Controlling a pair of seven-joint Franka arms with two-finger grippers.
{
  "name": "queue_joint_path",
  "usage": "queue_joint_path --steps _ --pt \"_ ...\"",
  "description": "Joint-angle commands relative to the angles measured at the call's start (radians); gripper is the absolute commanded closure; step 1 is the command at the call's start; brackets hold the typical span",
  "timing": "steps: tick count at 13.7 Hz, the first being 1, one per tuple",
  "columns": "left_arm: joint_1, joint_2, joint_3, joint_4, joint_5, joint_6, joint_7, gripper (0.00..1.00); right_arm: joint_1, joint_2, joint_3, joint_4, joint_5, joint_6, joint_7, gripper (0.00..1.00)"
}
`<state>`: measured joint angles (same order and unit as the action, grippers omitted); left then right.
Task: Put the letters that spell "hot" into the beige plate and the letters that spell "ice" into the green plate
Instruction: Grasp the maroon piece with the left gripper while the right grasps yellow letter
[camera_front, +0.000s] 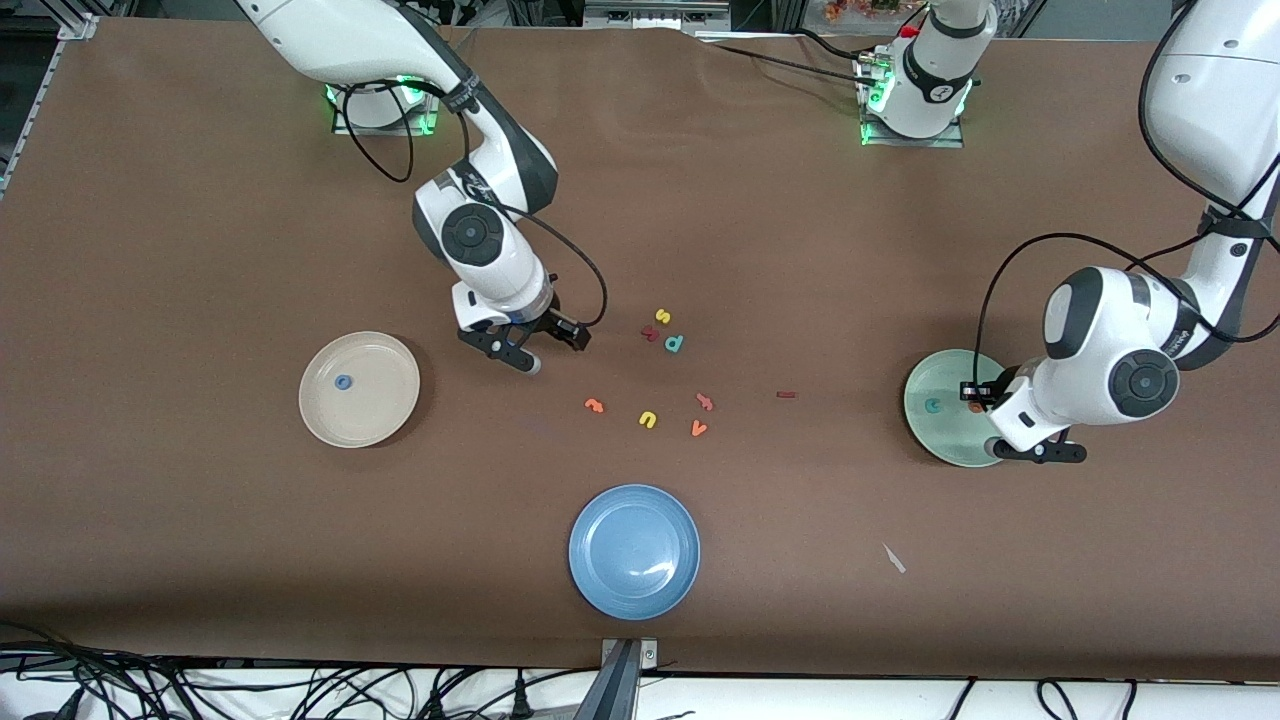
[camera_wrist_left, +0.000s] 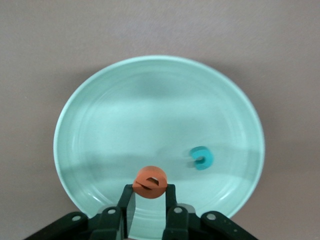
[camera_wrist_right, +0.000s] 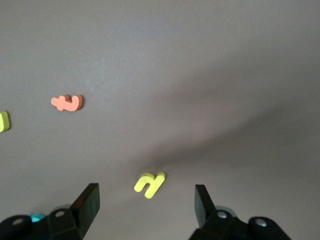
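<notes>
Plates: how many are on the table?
3: beige plate toward the right arm's end, green plate toward the left arm's end, blue plate nearest the front camera.

my left arm covers the lower right rim of the green plate (camera_front: 935, 400) in the front view. the teal c (camera_wrist_left: 201, 158) is smeared in the left wrist view. the dark red letter (camera_front: 650, 334) is too small to read. the yellow letter (camera_wrist_right: 3, 121) is cut by the frame's left edge in the right wrist view.
</notes>
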<state>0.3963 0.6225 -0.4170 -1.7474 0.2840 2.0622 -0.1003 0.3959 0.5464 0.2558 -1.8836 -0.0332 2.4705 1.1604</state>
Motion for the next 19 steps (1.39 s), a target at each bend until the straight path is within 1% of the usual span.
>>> queue_joint_path --steps 1,3,4,5,7,9,10,12,13,14,15,17,18,19 --pt "0.001 0.003 -0.009 0.003 0.027 -0.004 0.020 0.00 0.044 0.024 -0.016 -0.006 -0.022 0.051 0.111 0.15" --pt "-0.008 -0.007 -0.016 0.006 0.015 -0.005 0.004 0.00 0.064 0.043 -0.024 -0.008 -0.059 0.060 0.162 0.15" --pt "-0.011 -0.013 -0.026 0.026 0.009 -0.010 -0.019 0.00 0.072 0.050 -0.026 -0.008 -0.080 0.070 0.186 0.16" --pt "-0.017 -0.018 -0.064 0.035 -0.006 -0.026 -0.085 0.00 0.077 0.058 -0.027 -0.008 -0.105 0.073 0.206 0.16" --pt "-0.020 -0.018 -0.130 0.037 -0.017 -0.045 -0.291 0.00 0.083 0.066 -0.032 -0.009 -0.149 0.073 0.232 0.19" --pt "-0.022 -0.015 -0.193 0.035 -0.019 -0.045 -0.451 0.00 0.084 0.069 -0.033 -0.011 -0.156 0.073 0.237 0.22" --pt "-0.039 -0.009 -0.213 0.037 -0.020 -0.045 -0.528 0.00 0.084 0.070 -0.033 -0.011 -0.156 0.073 0.236 0.23" --pt "-0.100 0.019 -0.218 0.037 -0.023 -0.022 -0.655 0.00 0.084 0.079 -0.033 -0.009 -0.160 0.083 0.237 0.23" --pt "-0.131 0.032 -0.218 0.037 -0.026 0.024 -0.717 0.00 0.084 0.083 -0.033 -0.009 -0.165 0.094 0.243 0.23" --pt "-0.152 0.054 -0.217 0.037 -0.025 0.094 -0.767 0.00 0.084 0.087 -0.033 -0.009 -0.166 0.096 0.245 0.27" --pt "-0.177 0.080 -0.215 0.035 -0.020 0.157 -0.817 0.00 0.086 0.090 -0.033 -0.009 -0.166 0.103 0.246 0.27" --pt "-0.240 0.127 -0.191 0.037 -0.012 0.234 -0.887 0.00 0.089 0.099 -0.033 -0.009 -0.166 0.114 0.246 0.29" --pt "-0.272 0.134 -0.156 0.037 -0.012 0.251 -0.894 0.00 0.092 0.099 -0.033 -0.009 -0.166 0.116 0.249 0.33" --pt "-0.308 0.143 -0.125 0.037 -0.012 0.254 -0.894 0.00 0.093 0.099 -0.033 -0.009 -0.168 0.116 0.249 0.41"
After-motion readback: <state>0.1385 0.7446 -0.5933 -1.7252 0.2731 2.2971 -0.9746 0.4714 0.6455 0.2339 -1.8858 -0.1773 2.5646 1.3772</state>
